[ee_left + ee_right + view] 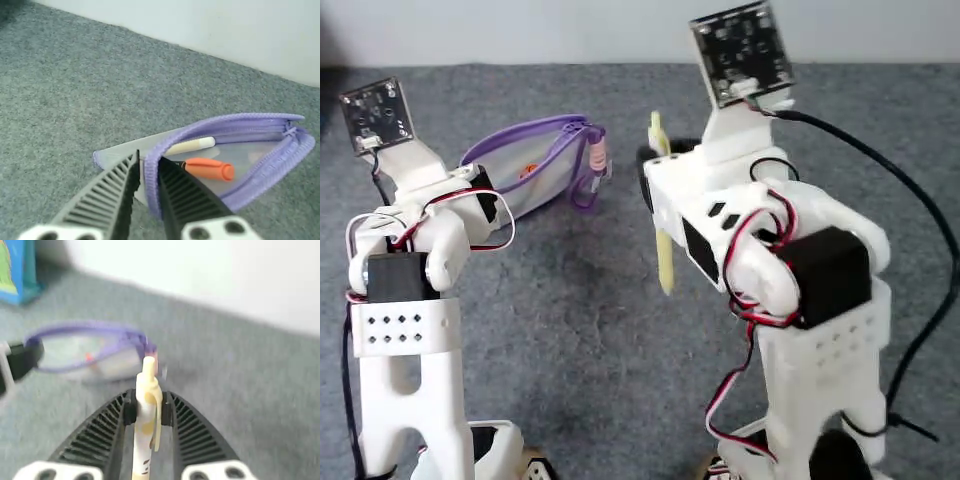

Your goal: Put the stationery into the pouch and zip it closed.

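- The pouch [225,121] is found lying open on the table [60,75], near the far edge and left of its middle. An orange marker [210,168] and a pale stick [192,145] are already held inside it.
- The left gripper [147,161] is pressed together on the purple rim, at the end away from the slider [290,131], and the mouth is thereby propped open.
- A cream pen [147,382] is pinched by the right gripper [148,405], with a short end projecting past the fingertips. It is held to the right of the pouch and apart from it.
- A miss is judged possible: the mouth is a narrow slit. If the pen is brought across it rather than along it, the tip may be caught on the teeth or the rim.
- The pouch looks soft and light, so it may be shoved along the table if the pen is driven against it. The rim could then be dragged out of the left pinch and the mouth lost.
- Should the tip snag, the pen may be twisted in the grip, since most of its length lies behind the fingertips.
- If it is released too high, it may be bounced off the marker and sent rolling onto the table.
- An end left across the teeth would be expected to block the slider.
- The arms are set near each other, so a knock between them cannot be ruled out.
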`<action>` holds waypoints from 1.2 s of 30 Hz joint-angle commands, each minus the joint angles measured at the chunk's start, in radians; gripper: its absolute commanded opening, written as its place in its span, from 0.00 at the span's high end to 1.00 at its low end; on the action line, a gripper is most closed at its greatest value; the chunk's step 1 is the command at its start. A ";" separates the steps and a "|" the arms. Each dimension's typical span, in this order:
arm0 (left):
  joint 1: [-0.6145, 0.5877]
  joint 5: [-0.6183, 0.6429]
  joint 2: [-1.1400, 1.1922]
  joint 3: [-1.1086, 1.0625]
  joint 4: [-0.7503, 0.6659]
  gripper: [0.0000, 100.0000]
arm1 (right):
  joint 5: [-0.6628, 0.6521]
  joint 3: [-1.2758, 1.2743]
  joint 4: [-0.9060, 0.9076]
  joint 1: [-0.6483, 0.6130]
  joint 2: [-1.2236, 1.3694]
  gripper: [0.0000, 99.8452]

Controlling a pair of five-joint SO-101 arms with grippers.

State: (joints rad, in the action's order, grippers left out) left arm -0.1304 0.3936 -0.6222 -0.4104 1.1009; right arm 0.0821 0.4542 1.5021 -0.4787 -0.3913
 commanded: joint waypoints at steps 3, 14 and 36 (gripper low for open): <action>0.006 -0.012 -0.015 0.021 -0.035 0.99 | -0.003 -0.146 -0.102 -0.031 -0.125 0.99; 0.006 -0.012 -0.015 0.016 -0.035 0.99 | -0.011 -0.821 -0.854 -0.054 -0.418 0.99; 0.006 -0.012 -0.014 0.016 -0.035 0.99 | -0.008 -0.838 -1.623 -0.206 -0.048 0.99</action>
State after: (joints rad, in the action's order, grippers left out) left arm -0.1304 0.3936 -0.6222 -0.4104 1.1009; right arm 0.0821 -0.4373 -0.0675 -0.6767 -0.4680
